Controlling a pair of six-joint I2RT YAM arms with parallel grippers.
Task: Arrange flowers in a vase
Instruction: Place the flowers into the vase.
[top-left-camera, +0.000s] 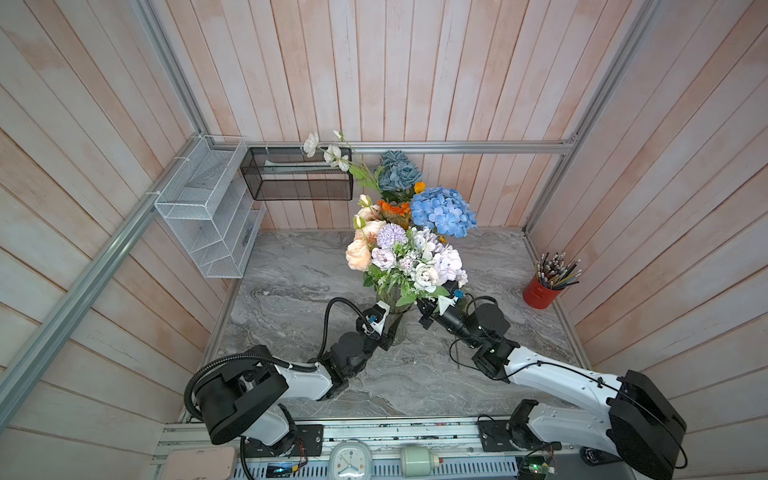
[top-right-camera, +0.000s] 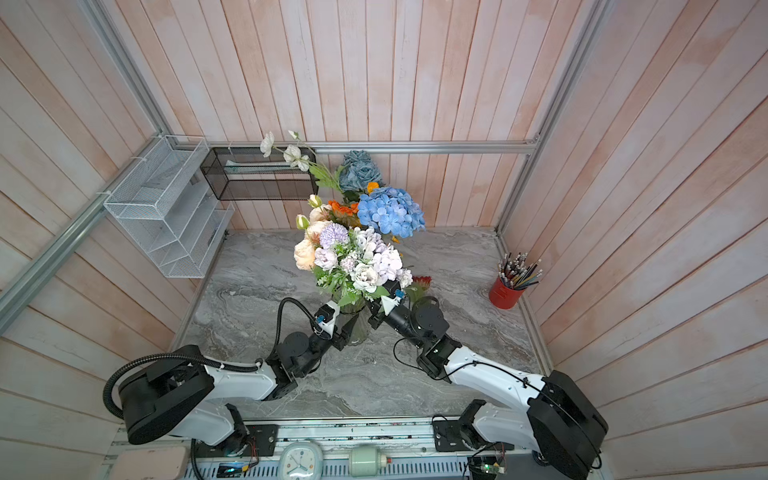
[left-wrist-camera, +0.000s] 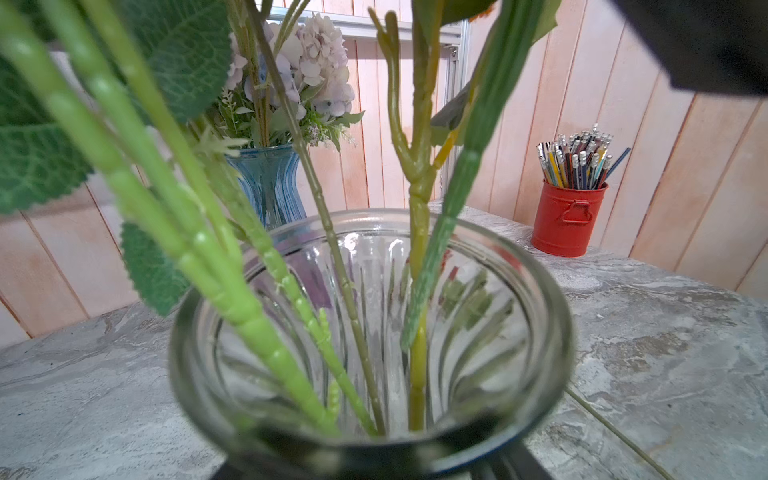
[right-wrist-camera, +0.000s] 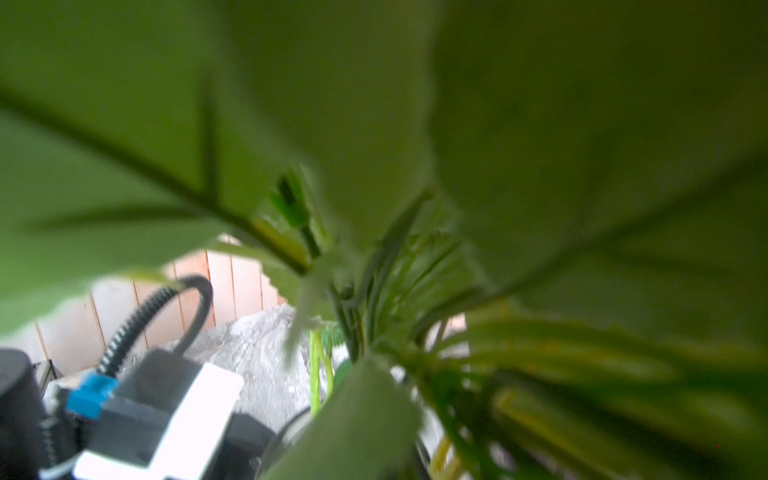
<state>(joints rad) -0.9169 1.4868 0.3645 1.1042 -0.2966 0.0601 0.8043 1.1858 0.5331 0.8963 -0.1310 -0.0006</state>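
Blurred green leaves (right-wrist-camera: 374, 104) sit right against the right wrist cam, hiding the right gripper (top-left-camera: 420, 306) there; from above it's pushed into the foliage under the flowers (top-left-camera: 411, 257), jaws clenched, but can't tell if a stem is btwn them. Opposite, the left gripper (top-left-camera: 392, 333) grasps the clear glass vase (left-wrist-camera: 557, 316) from the near side; vase stands upright approx mid marble table (top-left-camera: 291, 291). Several green stems (left-wrist-camera: 417, 332) go down thru its mouth. Blooms fan up & back: peach roses (top-left-camera: 359, 253), lilac ball (top-left-camera: 390, 235), orange bloom (top-left-camera: 392, 208), bright blue hydrangea (top-left-camera: 442, 210), dusty-blue roses (top-left-camera: 399, 170), white blooms (top-left-camera: 332, 153) farthest back. A blue vase (left-wrist-camera: 270, 183) w/ pale lilac blooms stands just behind the clear one; from above can't tell which heads belong to which vase. A red bloom (top-right-camera: 422, 280) peeks out low beside the bunch. The red cup of pencils (top-left-camera: 540, 293) is well apart, by the right wall.
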